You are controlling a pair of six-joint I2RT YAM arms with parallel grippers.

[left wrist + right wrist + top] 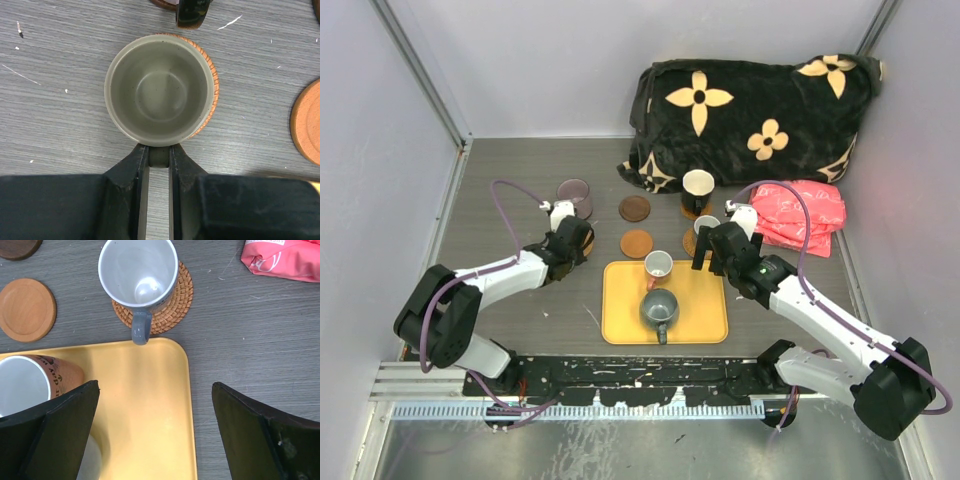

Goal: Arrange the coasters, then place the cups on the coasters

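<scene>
A small olive cup (159, 90) stands on an orange-brown coaster (214, 85), and my left gripper (159, 151) is shut on its handle. Over the yellow tray's right edge my right gripper (155, 385) hangs open around nothing. Beyond it a grey cup (137, 272) sits on a wicker coaster (172, 307). On the tray (705, 310) are a pink-sided cup (658, 266) and a dark grey cup (659, 308). A purple cup (574, 196) and a black cup (697, 188) stand farther back. Two bare coasters lie between them, dark brown (635, 208) and orange-brown (637, 243).
A black blanket with tan flowers (750, 110) is heaped at the back right. A pink bag (800, 215) lies right of the grey cup. White walls close in the table on both sides.
</scene>
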